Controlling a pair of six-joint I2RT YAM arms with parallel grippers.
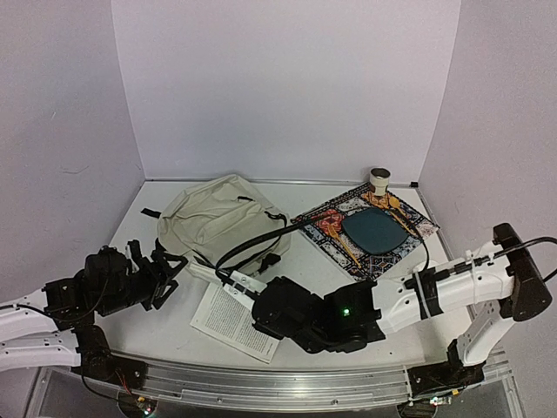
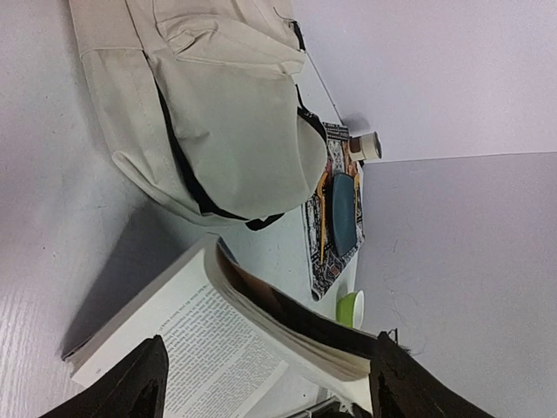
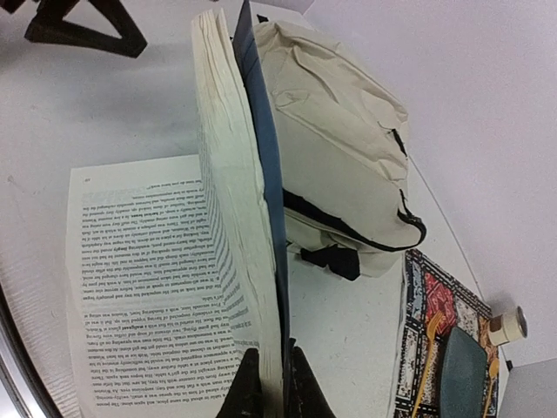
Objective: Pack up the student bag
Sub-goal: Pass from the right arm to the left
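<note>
The student bag (image 1: 218,213), a cream backpack with black zipper lines, lies at the back left of the table; it also shows in the left wrist view (image 2: 218,113) and the right wrist view (image 3: 339,139). An open book (image 1: 231,318) lies in front of it. My right gripper (image 3: 276,383) is shut on the book's blue cover and a thick block of pages (image 3: 231,174), holding them upright above the flat printed page (image 3: 148,287). My left gripper (image 2: 265,396) is open and empty, just left of the book (image 2: 200,340), with one finger to each side.
A patterned mat (image 1: 409,248) at the back right carries a teal plate (image 1: 376,231) and orange forks. A cup stands at its back edge. A green cup (image 2: 350,306) sits near the mat in the left wrist view. Walls enclose the table.
</note>
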